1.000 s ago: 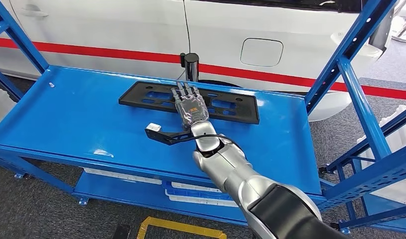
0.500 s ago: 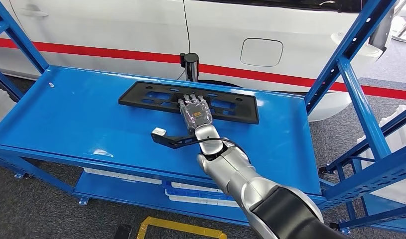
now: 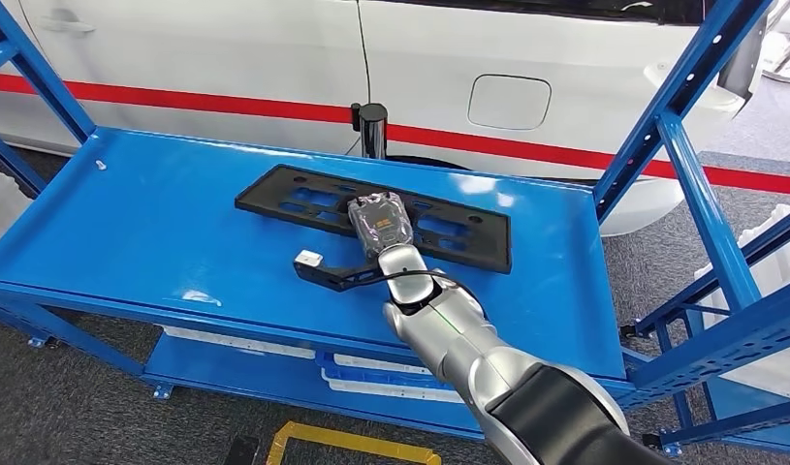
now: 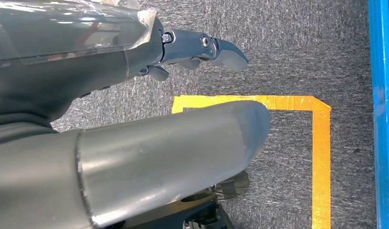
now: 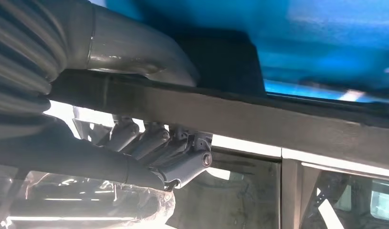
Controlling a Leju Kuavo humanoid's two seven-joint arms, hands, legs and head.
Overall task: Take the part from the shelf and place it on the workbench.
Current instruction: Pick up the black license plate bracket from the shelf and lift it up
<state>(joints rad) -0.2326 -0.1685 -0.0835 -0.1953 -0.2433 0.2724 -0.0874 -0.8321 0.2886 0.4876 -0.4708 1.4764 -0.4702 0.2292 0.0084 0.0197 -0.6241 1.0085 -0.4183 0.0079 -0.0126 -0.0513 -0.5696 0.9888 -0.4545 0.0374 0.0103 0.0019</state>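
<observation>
gripping one black part (image 3: pixel 439 225) on the shelf (image 3: pixel 148 223), right robot hand (image 3: pixel 379 219); left robot hand (image 4: pixel 135 95) released.

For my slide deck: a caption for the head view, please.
Right hand grips the black plastic frame on the blue shelf, beside a white car.

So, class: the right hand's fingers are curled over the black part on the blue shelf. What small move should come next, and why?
Probably a short, level lift. The right hand grips the black part near its middle, thumb on one face and fingers on the other in the right wrist view, and the part still lies on the blue shelf. Lifting it straight should clear the shelf's blue uprights before it is carried off.
</observation>
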